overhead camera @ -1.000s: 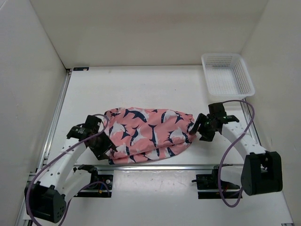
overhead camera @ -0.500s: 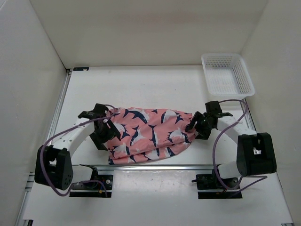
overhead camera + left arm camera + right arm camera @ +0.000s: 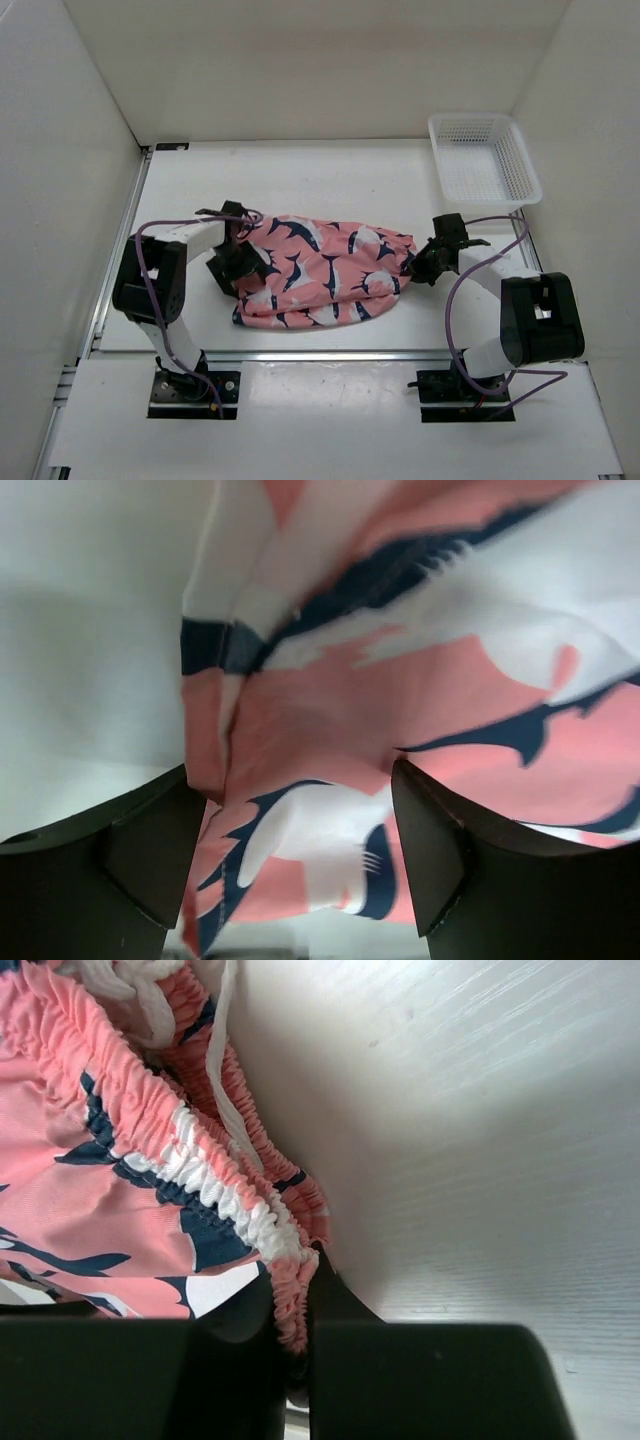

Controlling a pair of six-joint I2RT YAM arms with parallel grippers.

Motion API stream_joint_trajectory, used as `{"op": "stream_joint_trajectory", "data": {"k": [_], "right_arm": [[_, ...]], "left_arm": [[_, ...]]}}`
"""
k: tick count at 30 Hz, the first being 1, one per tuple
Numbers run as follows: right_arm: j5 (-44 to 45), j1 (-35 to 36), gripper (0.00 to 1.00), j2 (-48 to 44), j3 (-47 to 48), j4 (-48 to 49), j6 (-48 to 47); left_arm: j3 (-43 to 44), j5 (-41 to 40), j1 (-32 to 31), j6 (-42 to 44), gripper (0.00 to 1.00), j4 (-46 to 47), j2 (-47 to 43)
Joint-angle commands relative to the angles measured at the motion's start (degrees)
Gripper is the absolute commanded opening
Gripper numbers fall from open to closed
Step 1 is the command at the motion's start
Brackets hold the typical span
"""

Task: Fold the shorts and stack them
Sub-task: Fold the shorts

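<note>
Shorts lie lengthwise left-to-right: right pincer clamps the waistband, left pincer gapes (unclosed) astride their left end.

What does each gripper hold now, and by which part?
The right gripper pinches the shorts by their gathered waistband. The left gripper stands open over them, holding nothing.

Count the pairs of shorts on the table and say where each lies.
1. The salmon-pink fabric shorts printed with navy-and-white fish lie bunched in the middle of the table, left of the white mesh basket at the far right corner. Folds might hide another; none shows.
</note>
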Motion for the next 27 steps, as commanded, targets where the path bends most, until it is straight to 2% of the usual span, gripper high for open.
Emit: {"op": "stream_joint_trajectory", "data": {"k": [1,3,6,7,9,11,14,18,21,24,25,27], "right_arm": [[5.0,0.1,0.00,-0.7,-0.9,4.3,10.5],[6.1,0.6,0.00,-0.7,-1.4,5.1,13.9],[8.2,0.6,0.00,0.8,1.7,3.8,12.9],[9.1,0.6,0.11,2.1,3.3,2.7,10.2],[10.2,1.2,0.25,3.3,7.5,0.8,7.1],[10.8,2.0,0.38,3.9,9.1,-1.0,4.2],[12.2,3.0,0.48,3.3,10.5,-3.0,2.5],[13.9,4.1,0.53,0.8,11.1,-6.5,0.6],[15.4,4.8,0.54,-2.5,11.1,-8.6,-0.8],[16.9,5.3,0.54,-4.4,10.4,-9.1,-1.5],[16.9,5.3,0.54,-4.4,10.4,-9.1,-1.5],[17.5,5.3,0.48,-4.4,9.9,-9.1,-2.0]], "left_arm": [[9.0,-3.8,0.2,2.3,0.84,4.0,3.0],[14.9,-3.8,0.9,4.1,0.82,3.0,5.3],[20.5,-5.6,1.5,6.0,0.82,-0.6,5.3],[21.3,-5.6,1.5,6.5,0.82,-1.7,5.3],[21.8,-6.3,1.5,7.1,0.86,-4.3,3.3],[20.1,-6.3,1.5,7.1,0.89,-5.0,1.3],[15.7,-5.2,1.5,7.1,0.90,-5.0,-2.5],[10.8,-3.5,1.5,7.1,0.85,-3.9,-5.2],[7.2,-3.5,1.5,7.1,0.85,-3.2,-5.7],[5.3,-3.0,1.5,6.6,0.67,-1.0,-5.7],[5.3,-3.0,1.5,6.6,0.53,-1.0,-5.0],[6.0,-3.0,1.5,6.6,0.42,-0.3,-4.1]]}}
